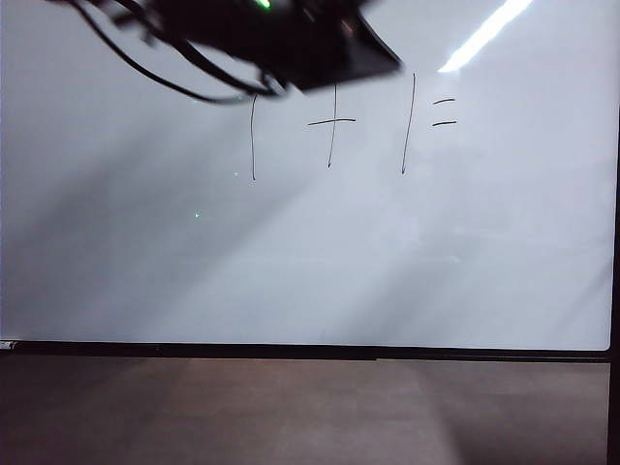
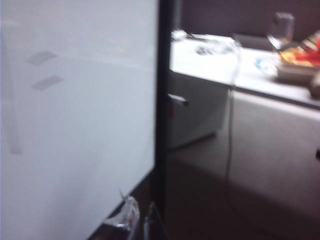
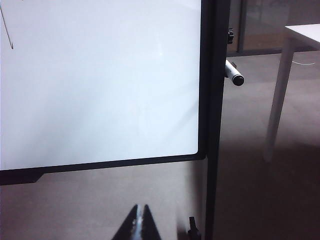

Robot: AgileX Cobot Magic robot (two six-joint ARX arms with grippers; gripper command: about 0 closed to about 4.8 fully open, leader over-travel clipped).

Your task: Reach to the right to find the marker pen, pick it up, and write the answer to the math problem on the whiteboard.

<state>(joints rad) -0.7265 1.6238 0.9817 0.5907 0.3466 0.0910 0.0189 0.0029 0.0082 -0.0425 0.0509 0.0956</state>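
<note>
Ext view only: math problem (image 1: pixel 349 131) "1+1=" on whiteboard (image 1: pixel 291 271), no answer written yet; blurred left arm (image 1: pixel 281 39) across top. R wrist only: marker pen (image 3: pixel 234 74) sticking out past board's right frame edge; right gripper (image 3: pixel 139 224) low near the board's lower corner, tips together, holding nothing. L wrist blurred: left gripper (image 2: pixel 136 220) near board edge, holding nothing, can't tell if fully shut; cluttered table (image 2: pixel 250 75) behind
</note>
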